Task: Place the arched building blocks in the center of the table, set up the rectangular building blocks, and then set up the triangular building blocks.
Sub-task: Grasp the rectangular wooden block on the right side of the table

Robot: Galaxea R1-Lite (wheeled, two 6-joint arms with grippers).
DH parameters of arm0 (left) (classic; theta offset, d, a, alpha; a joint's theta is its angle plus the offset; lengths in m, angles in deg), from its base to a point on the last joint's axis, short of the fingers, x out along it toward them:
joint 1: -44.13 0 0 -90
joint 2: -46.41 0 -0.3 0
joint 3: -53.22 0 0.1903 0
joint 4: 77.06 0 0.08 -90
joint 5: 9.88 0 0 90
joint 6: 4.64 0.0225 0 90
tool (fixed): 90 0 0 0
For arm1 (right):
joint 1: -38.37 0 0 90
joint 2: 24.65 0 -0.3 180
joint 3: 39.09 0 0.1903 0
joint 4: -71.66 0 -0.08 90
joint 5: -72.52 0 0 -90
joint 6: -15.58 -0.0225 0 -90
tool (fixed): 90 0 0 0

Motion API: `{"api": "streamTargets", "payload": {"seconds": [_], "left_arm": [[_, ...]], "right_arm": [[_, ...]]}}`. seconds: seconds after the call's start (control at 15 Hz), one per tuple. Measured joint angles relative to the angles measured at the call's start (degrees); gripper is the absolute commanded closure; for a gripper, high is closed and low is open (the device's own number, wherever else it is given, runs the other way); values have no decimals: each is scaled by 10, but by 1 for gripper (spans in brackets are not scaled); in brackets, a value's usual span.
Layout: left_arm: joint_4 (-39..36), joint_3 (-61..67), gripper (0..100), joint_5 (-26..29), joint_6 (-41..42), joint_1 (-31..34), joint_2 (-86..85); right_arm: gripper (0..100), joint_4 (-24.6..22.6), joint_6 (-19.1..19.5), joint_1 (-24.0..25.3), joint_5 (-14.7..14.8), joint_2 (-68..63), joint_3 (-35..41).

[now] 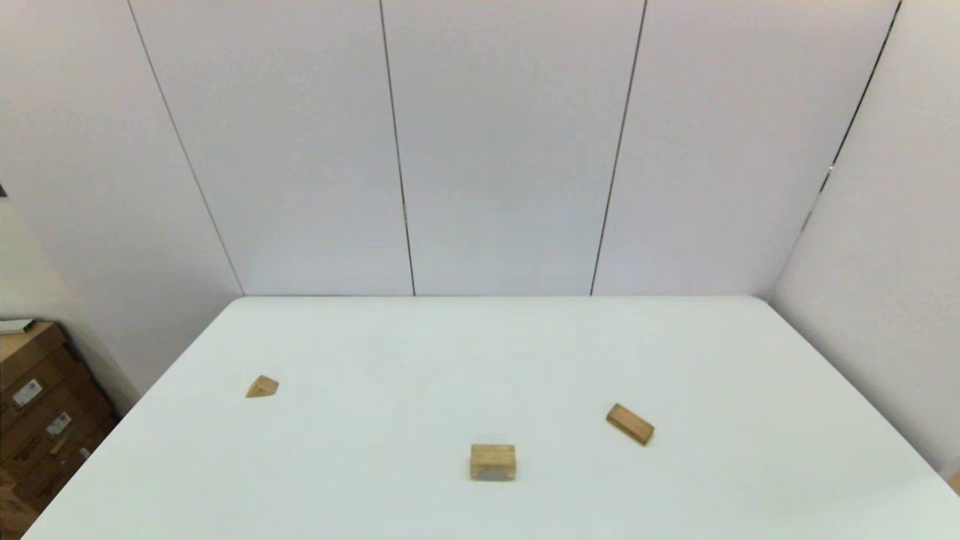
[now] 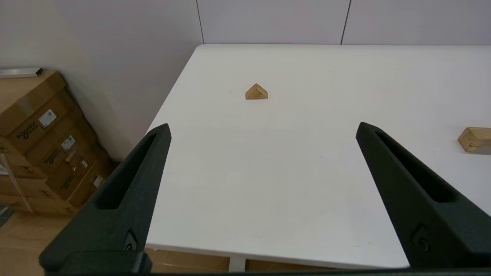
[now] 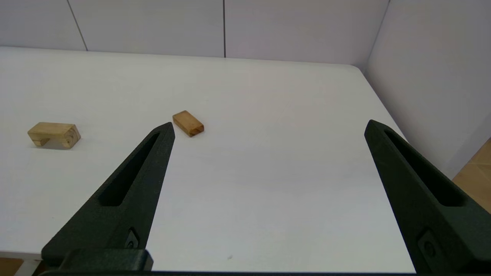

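The arched block [image 1: 493, 461] [image 3: 54, 135] stands near the front middle of the white table [image 1: 480, 352], its cutout facing down. To its right the rectangular block [image 1: 630, 424] [image 3: 188, 123] lies flat, turned at an angle. Far off on the left side sits the small triangular block [image 1: 262, 387] [image 2: 256, 92]. Neither arm shows in the head view. My left gripper [image 2: 262, 132] hangs open over the table's front left edge, nothing between its fingers. My right gripper [image 3: 268, 126] is open over the front right part of the table, empty too.
Stacked cardboard boxes [image 1: 34, 405] [image 2: 46, 142] stand on the floor beside the table's left edge. White panelled walls close in behind the table and along its right side. An edge of the arched block [image 2: 475, 139] shows in the left wrist view.
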Motion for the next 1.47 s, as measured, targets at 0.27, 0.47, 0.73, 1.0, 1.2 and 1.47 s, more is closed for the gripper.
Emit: {"api": "streamTargets", "payload": {"seconds": [0.27,0.47,0.73,1.0,1.2,1.47], "left_arm": [[-142,82,0,3,18,0,0],[-198,106,0,24,56,0,0],[-190,123,0,70,62,0,0],[-167,125,0,67,18,0,0],[-168,125,0,67,14,0,0],[-168,125,0,67,15,0,0]], "right_arm": [[0,0,0,0,0,0,0],[0,0,0,0,0,0,0],[0,0,0,0,0,0,0],[0,0,0,0,0,0,0],[0,0,0,0,0,0,0],[0,0,0,0,0,0,0]]}}
